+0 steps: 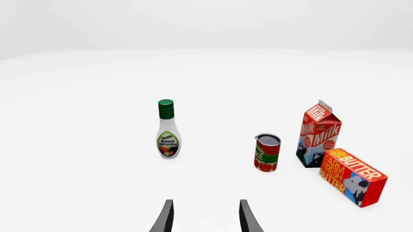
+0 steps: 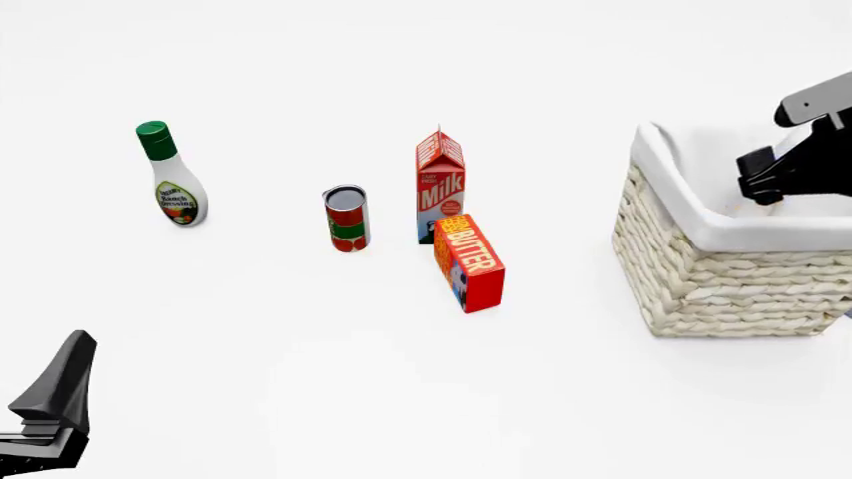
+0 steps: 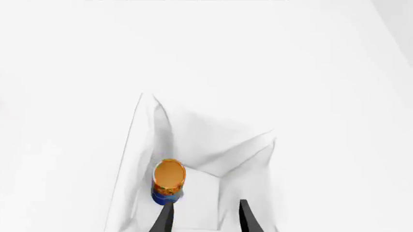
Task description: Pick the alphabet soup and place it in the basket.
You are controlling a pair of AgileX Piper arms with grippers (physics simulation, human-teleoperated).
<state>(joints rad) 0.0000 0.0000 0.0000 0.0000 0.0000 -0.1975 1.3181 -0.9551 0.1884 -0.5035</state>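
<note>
The alphabet soup (image 3: 169, 181) shows only in the right wrist view. It lies inside the basket (image 3: 213, 145) against the white lining, its orange end facing the camera and its blue label below. My right gripper (image 3: 205, 217) hangs open just above it, with nothing between the fingers. In the front view the right gripper (image 2: 761, 185) hovers over the wicker basket (image 2: 719, 284) at the right, and the can is hidden behind the rim. My left gripper (image 1: 205, 217) is open and empty, low at the near left (image 2: 54, 394).
A ranch dressing bottle (image 2: 171, 180) stands at the far left. A red-and-green can (image 2: 346, 220), a milk carton (image 2: 440, 190) and a butter box (image 2: 470, 261) cluster mid-table, left of the basket.
</note>
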